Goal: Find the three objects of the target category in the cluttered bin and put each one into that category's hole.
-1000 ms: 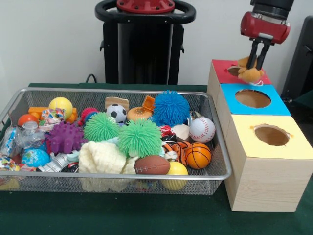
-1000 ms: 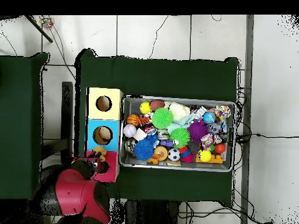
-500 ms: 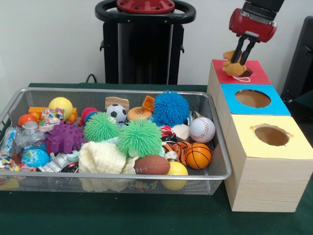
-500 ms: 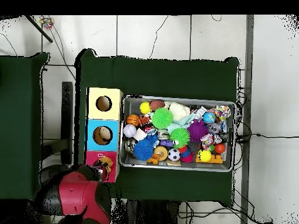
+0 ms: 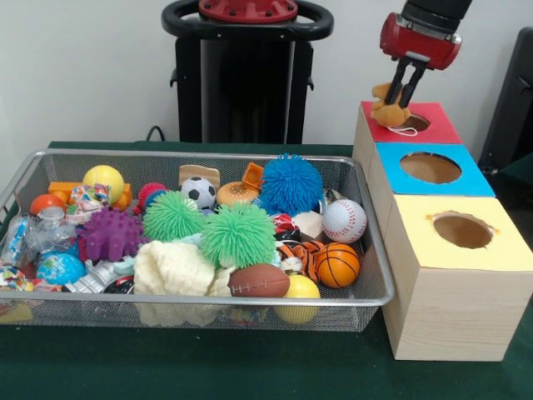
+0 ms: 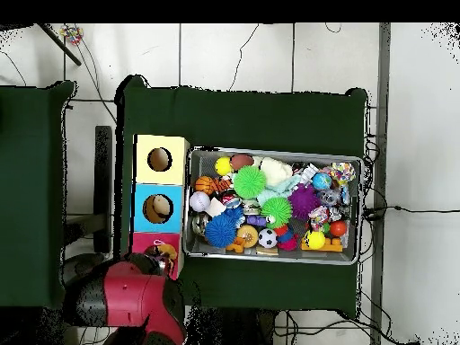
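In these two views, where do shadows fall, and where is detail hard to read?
Front view: soft, even light, faint shadows under the bin and boxes; the gripper and plush look slightly soft. Overhead view: the toys are too small to identify.

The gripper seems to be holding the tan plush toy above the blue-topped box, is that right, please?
Not quite: the gripper holds the tan plush toy above the red-topped box, not the blue-topped box. The front view shows its fingers closed on the toy.

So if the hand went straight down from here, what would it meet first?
Probably the red box top, near its hole's left rim. The hand holds a plush toy, which would touch first; depth is unclear.
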Controlling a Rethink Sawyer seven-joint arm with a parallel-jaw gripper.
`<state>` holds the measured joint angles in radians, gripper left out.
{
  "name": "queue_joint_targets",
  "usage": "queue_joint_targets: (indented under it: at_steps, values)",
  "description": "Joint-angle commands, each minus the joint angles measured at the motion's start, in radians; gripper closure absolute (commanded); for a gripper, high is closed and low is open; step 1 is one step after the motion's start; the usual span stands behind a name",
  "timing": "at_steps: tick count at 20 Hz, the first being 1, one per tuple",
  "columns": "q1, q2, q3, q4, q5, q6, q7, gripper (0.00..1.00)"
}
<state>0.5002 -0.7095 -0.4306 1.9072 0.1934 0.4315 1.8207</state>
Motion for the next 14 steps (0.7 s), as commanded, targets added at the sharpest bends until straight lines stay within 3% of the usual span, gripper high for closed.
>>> queue_joint_targets:
  at_steps: [1, 10, 14]
  values:
    - [-0.067, -0.038, 0.193, 0.098, 0.045, 0.042, 0.121, 1.0]
    - [-0.155, -0.097, 0.345, 0.203, 0.084, 0.017, 0.105, 1.0]
    - [-0.144, -0.093, 0.337, 0.213, 0.068, 0.025, 0.138, 1.0]
